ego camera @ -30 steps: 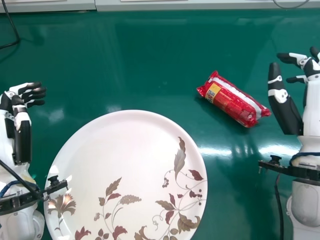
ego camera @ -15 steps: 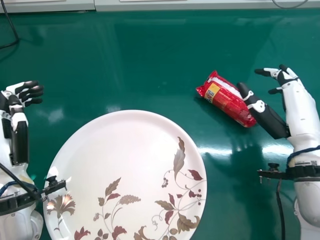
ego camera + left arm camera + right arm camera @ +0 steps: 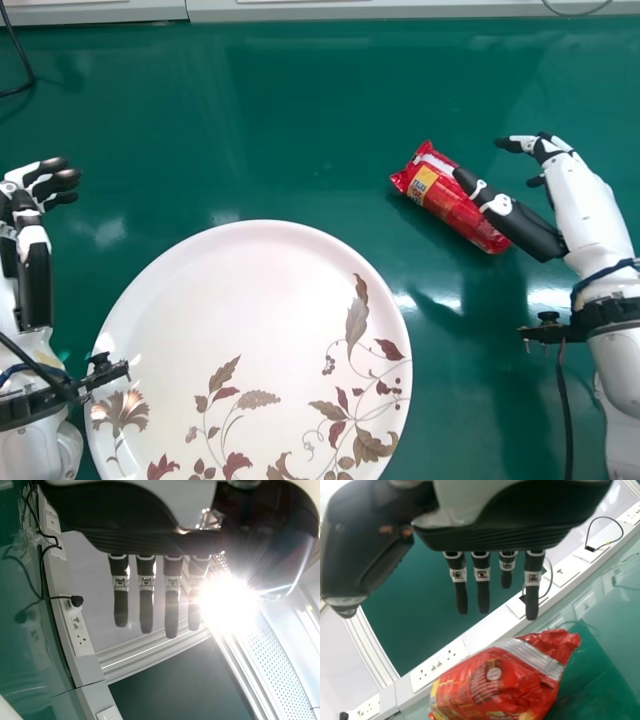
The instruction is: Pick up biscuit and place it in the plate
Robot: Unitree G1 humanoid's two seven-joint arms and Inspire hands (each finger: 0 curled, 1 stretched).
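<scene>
Beside the red biscuit packet (image 3: 440, 200), the right hand (image 3: 578, 192) is drawing inward, its thumb now overlapping the packet, its fingers spreading open and holding nothing; a grasp is seemingly nearing, though that thumb is risking a nudge. The packet is lying on the green worktop (image 3: 250, 120), beyond and right of the floral plate (image 3: 250, 290).

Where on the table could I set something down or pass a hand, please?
The green table is bare between the far pale ledge and the plate, left of the biscuit pack; also between plate and right forearm. It's crowded where the right hand overlaps the pack, and along the left edge, by the left hand.
</scene>
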